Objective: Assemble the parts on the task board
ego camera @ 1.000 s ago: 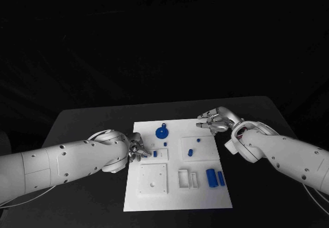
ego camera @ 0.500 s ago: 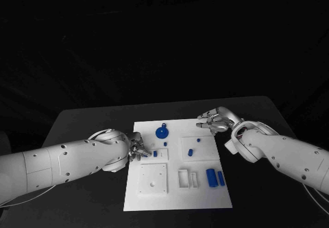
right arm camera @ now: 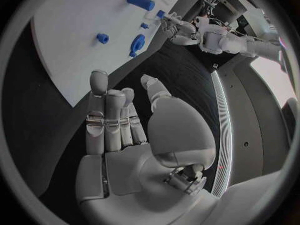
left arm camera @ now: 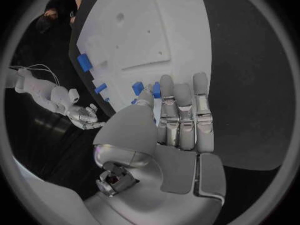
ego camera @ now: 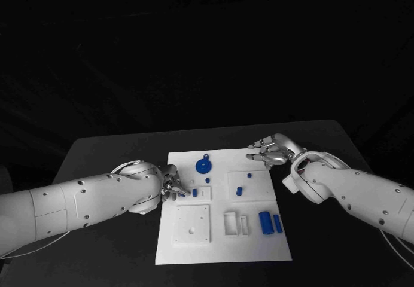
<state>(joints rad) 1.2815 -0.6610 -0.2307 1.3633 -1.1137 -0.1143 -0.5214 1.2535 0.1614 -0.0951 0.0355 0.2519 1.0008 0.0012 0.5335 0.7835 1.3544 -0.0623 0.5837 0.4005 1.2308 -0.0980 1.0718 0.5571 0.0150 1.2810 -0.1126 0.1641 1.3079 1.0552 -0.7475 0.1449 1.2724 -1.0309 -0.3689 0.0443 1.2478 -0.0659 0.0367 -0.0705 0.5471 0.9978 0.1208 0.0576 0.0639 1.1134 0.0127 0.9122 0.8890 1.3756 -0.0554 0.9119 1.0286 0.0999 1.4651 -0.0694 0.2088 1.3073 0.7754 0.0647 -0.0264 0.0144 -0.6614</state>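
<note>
Left hand: your left hand [ego camera: 169, 184] sits left of centre at the task board's [ego camera: 220, 248] left edge, fingers straight and side by side, grasping a small blue block, tips close to a small blue peg [ego camera: 195, 192].
Board and parts: you see the white plate at centre frame; a round blue part [ego camera: 203, 167] upper middle, two blue cylinders [ego camera: 271, 223] lower right.
Right hand: your right hand [ego camera: 273, 150] hovers right of centre at the board's upper right corner, fingers loose, empty.

left hand [ego camera: 170, 184] holding a small blue block, right hand [ego camera: 271, 150] empty, fingers straight
</note>
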